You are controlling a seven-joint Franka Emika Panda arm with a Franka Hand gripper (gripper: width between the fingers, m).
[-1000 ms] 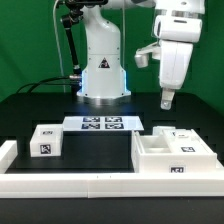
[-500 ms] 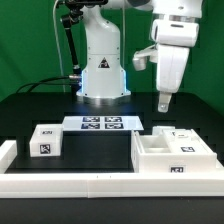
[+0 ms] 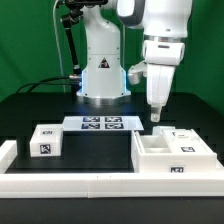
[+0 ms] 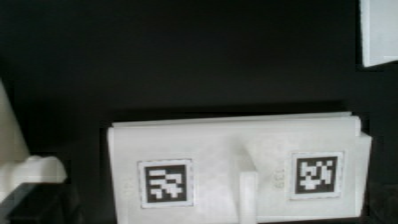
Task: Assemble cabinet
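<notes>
Above the desk (image 3: 95,152), our claw (image 3: 155,114) hovers near the cabinet (image 3: 155,168); it is spread wide. The marker board (image 3: 100,123) and a block (image 3: 45,141) lie aside.

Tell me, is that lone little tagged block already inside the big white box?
Out: the small block sits on the black table, well apart from the cabinet box.

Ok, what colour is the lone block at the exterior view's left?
White block with a black-and-white square tag on its front; exterior view shows it best.
</notes>
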